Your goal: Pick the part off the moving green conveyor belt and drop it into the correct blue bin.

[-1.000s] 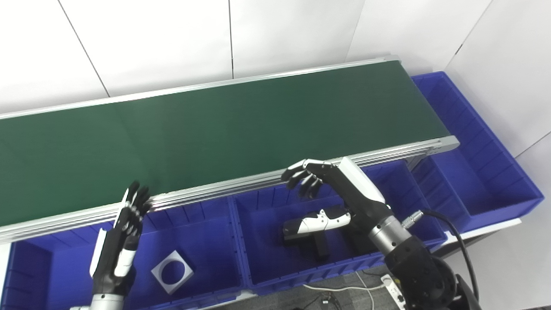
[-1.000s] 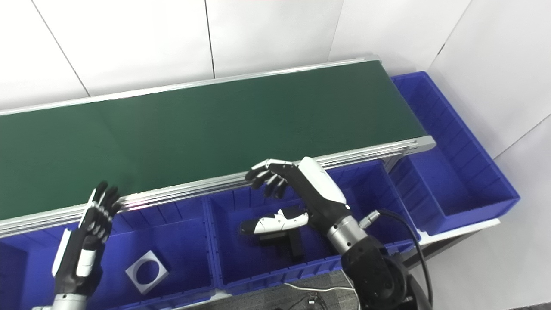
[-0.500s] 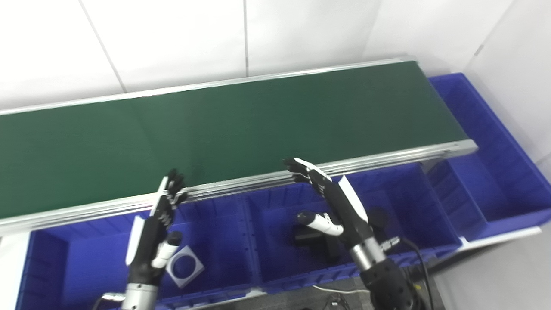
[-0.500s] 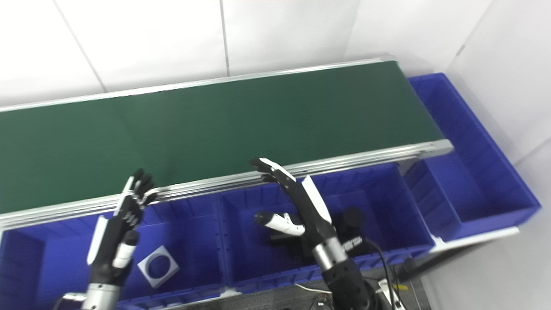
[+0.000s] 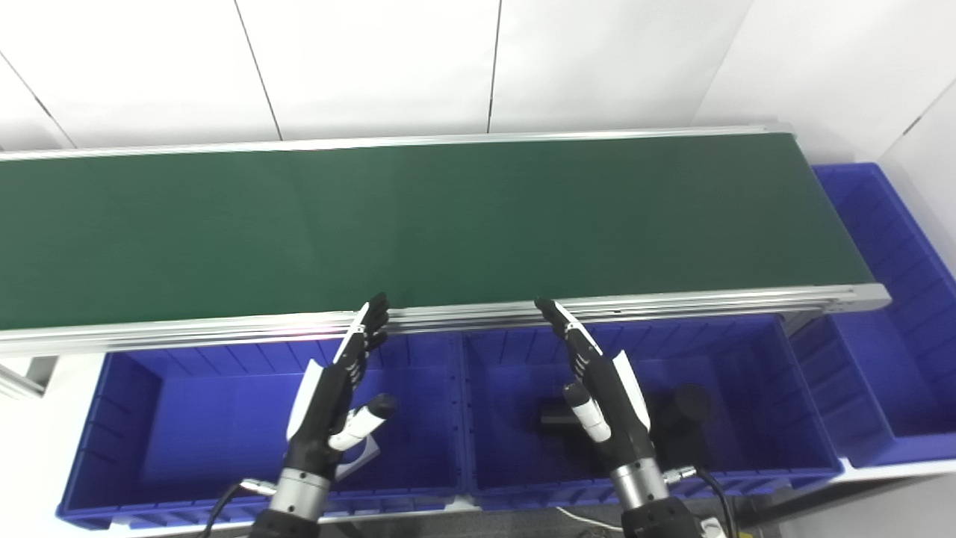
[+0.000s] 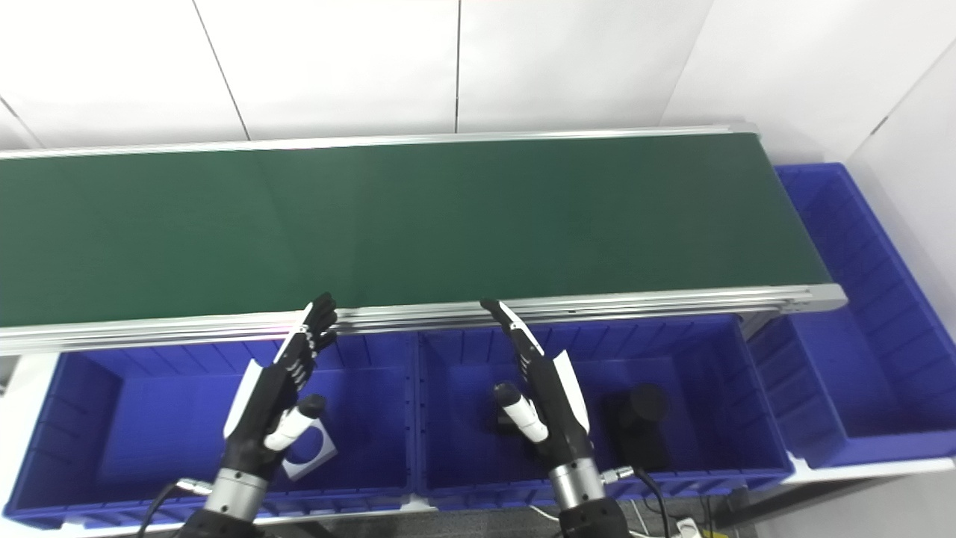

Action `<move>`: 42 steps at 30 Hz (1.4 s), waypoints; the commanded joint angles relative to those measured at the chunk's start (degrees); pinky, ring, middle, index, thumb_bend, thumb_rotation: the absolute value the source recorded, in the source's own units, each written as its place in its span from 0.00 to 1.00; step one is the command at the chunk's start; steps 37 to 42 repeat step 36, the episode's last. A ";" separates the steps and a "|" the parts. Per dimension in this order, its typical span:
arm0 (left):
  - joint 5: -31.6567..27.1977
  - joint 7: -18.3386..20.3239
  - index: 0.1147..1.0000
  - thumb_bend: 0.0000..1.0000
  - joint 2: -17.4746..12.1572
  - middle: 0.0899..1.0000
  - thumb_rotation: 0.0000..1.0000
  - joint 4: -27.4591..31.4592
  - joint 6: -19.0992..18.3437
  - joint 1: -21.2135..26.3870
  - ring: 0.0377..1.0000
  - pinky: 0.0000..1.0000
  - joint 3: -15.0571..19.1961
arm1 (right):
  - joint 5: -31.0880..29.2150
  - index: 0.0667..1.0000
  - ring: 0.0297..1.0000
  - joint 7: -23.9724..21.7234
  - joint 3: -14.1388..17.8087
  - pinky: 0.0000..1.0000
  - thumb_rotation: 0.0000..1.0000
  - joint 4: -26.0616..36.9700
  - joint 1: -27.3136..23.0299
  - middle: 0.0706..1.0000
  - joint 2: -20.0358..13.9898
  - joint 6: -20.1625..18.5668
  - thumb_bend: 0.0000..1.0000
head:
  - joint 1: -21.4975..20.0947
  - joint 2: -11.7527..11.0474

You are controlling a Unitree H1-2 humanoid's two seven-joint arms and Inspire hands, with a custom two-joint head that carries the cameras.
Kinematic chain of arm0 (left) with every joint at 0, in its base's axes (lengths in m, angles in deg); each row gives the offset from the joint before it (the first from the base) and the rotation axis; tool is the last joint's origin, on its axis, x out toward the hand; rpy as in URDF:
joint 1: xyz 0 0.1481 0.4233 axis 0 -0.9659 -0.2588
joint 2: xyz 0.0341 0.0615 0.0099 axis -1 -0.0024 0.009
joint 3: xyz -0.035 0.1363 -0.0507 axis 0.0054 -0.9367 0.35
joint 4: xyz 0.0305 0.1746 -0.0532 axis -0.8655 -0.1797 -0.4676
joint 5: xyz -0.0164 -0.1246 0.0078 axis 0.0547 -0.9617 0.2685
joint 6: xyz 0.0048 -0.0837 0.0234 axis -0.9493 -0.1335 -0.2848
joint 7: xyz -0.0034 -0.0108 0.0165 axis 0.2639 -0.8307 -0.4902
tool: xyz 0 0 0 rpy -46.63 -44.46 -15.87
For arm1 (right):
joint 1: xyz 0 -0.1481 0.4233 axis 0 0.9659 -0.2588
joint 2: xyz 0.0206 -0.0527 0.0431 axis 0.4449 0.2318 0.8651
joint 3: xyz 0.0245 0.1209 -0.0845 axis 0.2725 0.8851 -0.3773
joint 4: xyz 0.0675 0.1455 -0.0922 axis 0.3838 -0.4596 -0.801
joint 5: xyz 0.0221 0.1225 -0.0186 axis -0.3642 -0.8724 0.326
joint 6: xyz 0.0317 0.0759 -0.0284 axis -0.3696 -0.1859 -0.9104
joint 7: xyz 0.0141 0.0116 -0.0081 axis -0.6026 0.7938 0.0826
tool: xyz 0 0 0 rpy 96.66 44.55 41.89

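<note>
Conveyor belt (image 5: 448,224), green and bare of parts where you can see it, runs across the scene just beyond both your hands' fingertips. Below it, under your hands, sits a row of blue bins: the left bin (image 6: 112,396) under your left hand, the middle bin (image 6: 709,373) under your right hand, and a further bin (image 5: 896,299) well off to your right past the belt's end. Black parts (image 6: 642,426) lie in the middle bin, just right of your right hand (image 6: 545,396); a white square plate with a round hole (image 6: 310,452) lies in the left bin, partly hidden behind your left hand (image 6: 272,400). Both hands are empty, fingers stretched straight toward the belt's rail.
</note>
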 commanded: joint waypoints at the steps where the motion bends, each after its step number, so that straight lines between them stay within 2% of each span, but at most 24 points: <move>1: 0.89 -2.81 0.96 0.83 -1.06 0.98 0.88 0.26 1.90 1.19 0.96 0.93 -1.48 | -0.11 0.89 0.95 0.53 -1.25 0.95 1.00 0.74 -0.86 0.92 0.64 3.57 0.89 | 0.41 -0.36; 10: 0.73 -8.27 0.96 0.88 -2.97 0.99 0.89 -2.16 1.90 2.24 0.98 0.97 -6.08 | -2.35 0.92 0.99 1.86 -2.95 1.00 1.00 -1.61 -1.60 0.94 1.16 3.60 0.88 | 1.97 -2.49; 14: 0.72 -9.71 0.96 0.87 -3.36 0.99 0.89 -2.91 1.90 2.43 0.99 0.98 -7.43 | -3.27 0.92 0.98 1.89 -3.46 1.00 1.00 -2.36 -1.79 0.94 1.16 3.61 0.91 | 3.44 -2.90; 22: 1.00 -12.71 0.96 0.88 -3.91 0.98 0.88 -3.23 1.90 2.65 0.98 0.97 -9.20 | -2.69 0.92 0.98 2.49 -4.30 1.00 1.00 -3.07 -1.70 0.95 0.76 3.59 0.90 | 2.17 -3.45; 28: -0.28 -12.68 0.96 0.87 -4.24 0.98 0.88 -4.32 1.90 3.04 0.99 0.97 -9.91 | -2.85 0.91 0.96 3.32 -4.44 0.99 1.00 -4.70 -1.85 0.93 0.27 3.60 0.89 | 1.80 -4.49; 35: -1.72 -11.69 0.95 0.90 -4.22 0.97 0.85 -6.30 1.90 2.89 0.97 0.92 -10.02 | -4.01 0.90 0.92 3.47 -4.84 0.94 1.00 -7.87 -2.34 0.90 -0.05 3.61 0.92 | 1.86 -8.55; 42: -1.82 -11.62 0.95 0.90 -4.28 0.97 0.85 -6.56 1.90 2.95 0.98 0.94 -10.10 | -4.03 0.90 0.91 3.49 -4.95 0.92 1.00 -8.31 -2.44 0.90 -0.13 3.61 0.92 | 1.86 -8.55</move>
